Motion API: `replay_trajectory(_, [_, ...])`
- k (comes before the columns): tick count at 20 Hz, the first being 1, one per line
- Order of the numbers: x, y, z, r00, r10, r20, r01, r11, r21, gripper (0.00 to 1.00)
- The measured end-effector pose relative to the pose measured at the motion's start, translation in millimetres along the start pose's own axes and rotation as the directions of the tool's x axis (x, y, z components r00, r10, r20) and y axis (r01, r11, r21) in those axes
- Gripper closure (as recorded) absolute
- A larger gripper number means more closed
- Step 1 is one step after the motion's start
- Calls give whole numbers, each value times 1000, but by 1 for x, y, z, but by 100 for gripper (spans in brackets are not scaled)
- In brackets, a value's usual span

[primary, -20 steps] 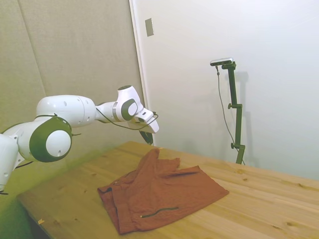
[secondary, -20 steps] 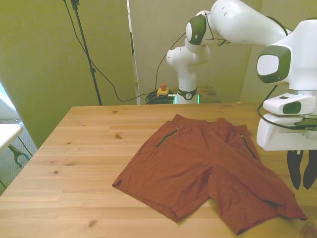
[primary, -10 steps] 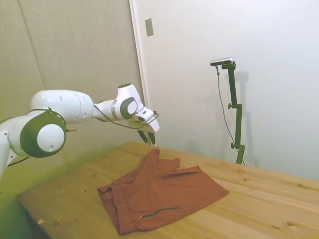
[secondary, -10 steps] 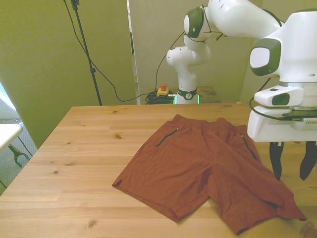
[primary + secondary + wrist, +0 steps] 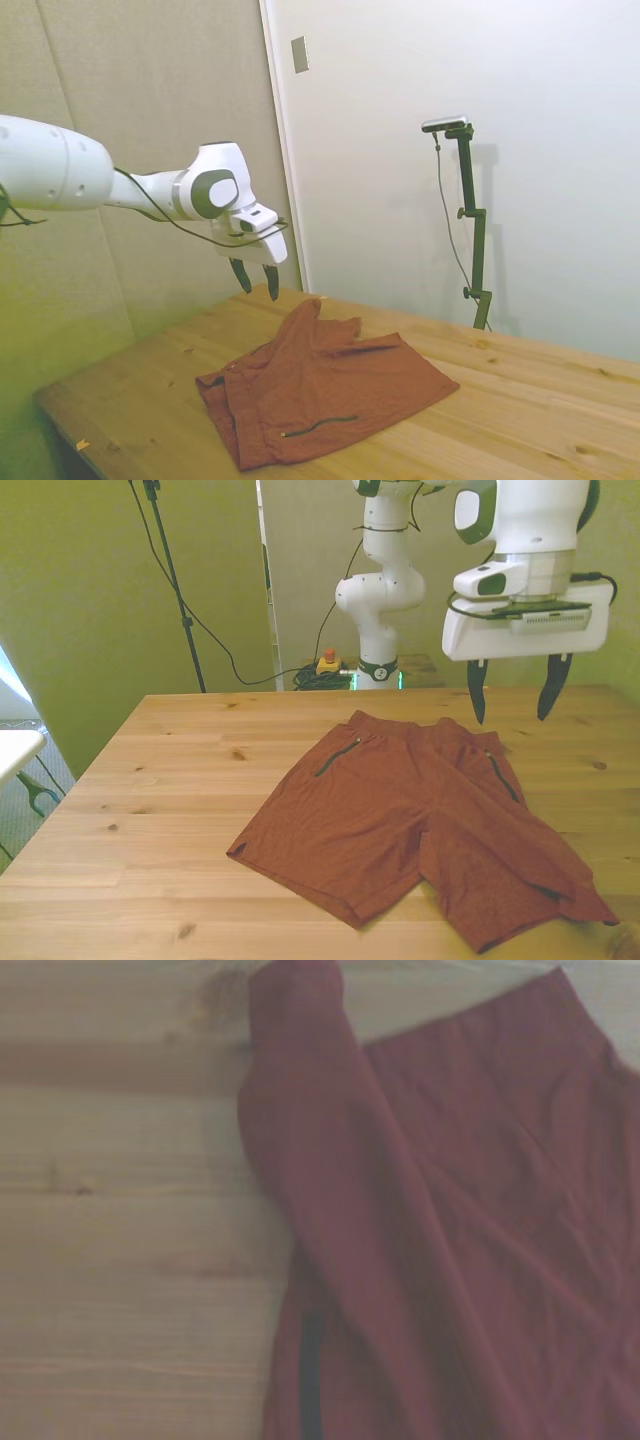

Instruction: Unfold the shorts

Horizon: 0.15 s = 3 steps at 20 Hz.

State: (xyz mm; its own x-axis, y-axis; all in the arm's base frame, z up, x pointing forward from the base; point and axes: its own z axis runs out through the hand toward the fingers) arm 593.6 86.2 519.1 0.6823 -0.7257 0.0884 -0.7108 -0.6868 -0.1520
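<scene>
The gripper [image 5: 512,692] hangs in the air above the table [image 5: 170,780], its two dark fingers [image 5: 476,692] pointing straight down with a wide gap between them. Nothing is held between them and they touch nothing; the fingertips stand clear of the cloth. In the side view the gripper [image 5: 258,280] sits high over the far left part of the table [image 5: 520,400], left of the raised end of the fabric.

The shorts [image 5: 420,820] lie spread on the wood toward the front view's right, mostly flat, with the waistband on the far side and both legs running toward the near edge. The leg on the front view's right is creased, with a fold of cloth lying over itself near its hem. A thin dark zipper line shows on each side near the waistband. In the side view the shorts [image 5: 320,390] bunch up slightly at their far end. The wrist view shows the shorts [image 5: 450,1240] lying on the wood, with one folded strip.
</scene>
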Motion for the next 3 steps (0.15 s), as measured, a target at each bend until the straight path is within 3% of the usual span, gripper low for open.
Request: replay_trajectory(3, [-29,39,-25,1000,-16,5,16,1000,-2,0])
